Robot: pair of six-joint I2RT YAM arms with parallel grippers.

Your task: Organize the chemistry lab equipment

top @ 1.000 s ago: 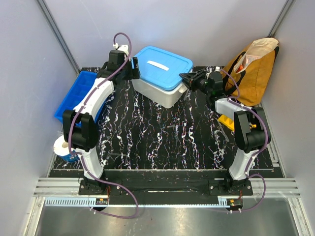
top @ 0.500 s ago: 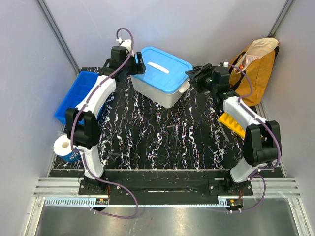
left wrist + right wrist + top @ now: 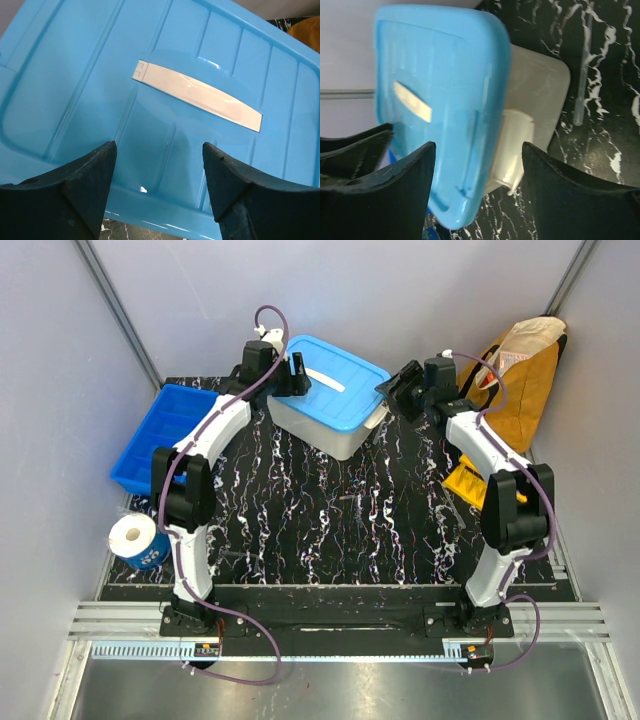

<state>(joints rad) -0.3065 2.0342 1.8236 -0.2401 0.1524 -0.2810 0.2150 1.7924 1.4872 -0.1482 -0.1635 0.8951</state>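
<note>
A white storage box [image 3: 335,430] with a light blue lid [image 3: 340,375] stands at the back middle of the black marbled mat. My left gripper [image 3: 298,375] is open at the lid's left edge; in the left wrist view its open gripper [image 3: 157,160] straddles the lid [image 3: 100,90] below the white handle strip [image 3: 197,95]. My right gripper [image 3: 392,398] is open beside the box's right end; in the right wrist view the open gripper [image 3: 477,170] frames the lid's rim [image 3: 470,150] and the white side latch [image 3: 517,135]. A clear slender tube [image 3: 581,95] lies on the mat in front of the box.
A blue tray [image 3: 160,435] sits at the left edge. A paper roll in a blue cup [image 3: 135,537] stands front left. A tan bag [image 3: 515,380] stands back right, with a yellow object [image 3: 465,480] below it. Grey walls close in on both sides.
The left gripper has moved right onto the lid's left edge. The right gripper has opened and turned beside the box's right end. The box has not moved.
</note>
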